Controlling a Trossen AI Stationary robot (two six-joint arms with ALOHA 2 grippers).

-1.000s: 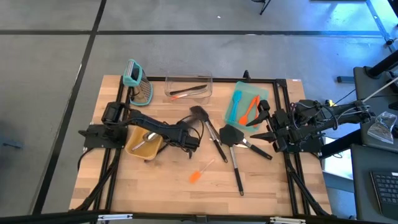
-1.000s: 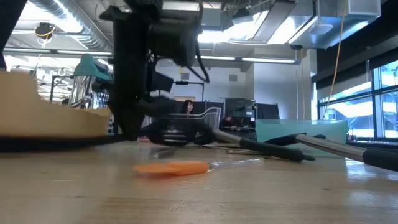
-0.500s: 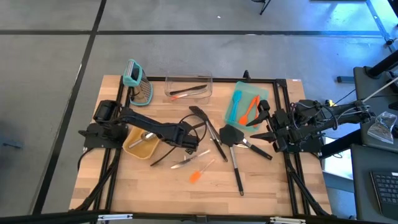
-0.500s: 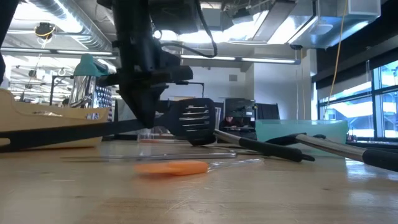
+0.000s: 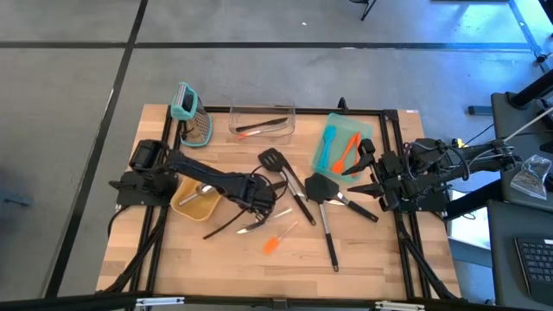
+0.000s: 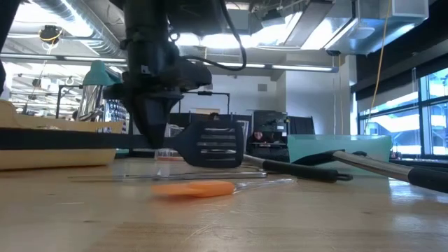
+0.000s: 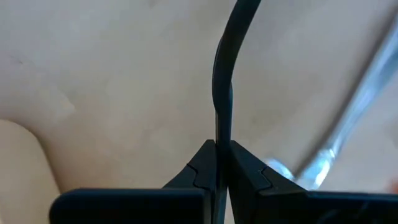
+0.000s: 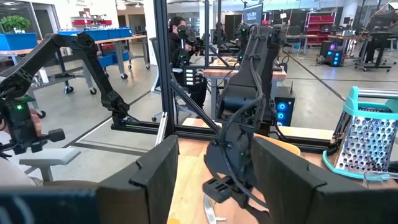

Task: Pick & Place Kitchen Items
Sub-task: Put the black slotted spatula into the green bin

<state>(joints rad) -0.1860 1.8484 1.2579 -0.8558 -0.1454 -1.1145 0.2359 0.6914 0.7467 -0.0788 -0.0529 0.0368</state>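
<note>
My left gripper hangs over the middle of the table, shut on a black slotted turner. The turner's head points toward the far side. Its long handle runs toward the near left. An orange spatula and a thin metal piece lie flat on the wood just in front. Two more black turners lie to the right. My right gripper waits open and level above the table's right edge. My left gripper pinches the turner's thin handle between its two fingers, partway between head and free end. The fingers come from above, pointing down, and lie across the handle. The turner hangs clear of the table, about level, with its head to the gripper's right.
A tan bowl with a metal scoop sits under the left arm. At the far edge stand a teal-handled grater and a clear bin with utensils. A teal tray holds orange and teal spatulas. The near wood is bare.
My left gripper has risen and tipped to point more steeply down, taking the black turner with it. The turner's head came off the table first. Then the handle's free end rose too, so the turner now hangs level and clear.
</note>
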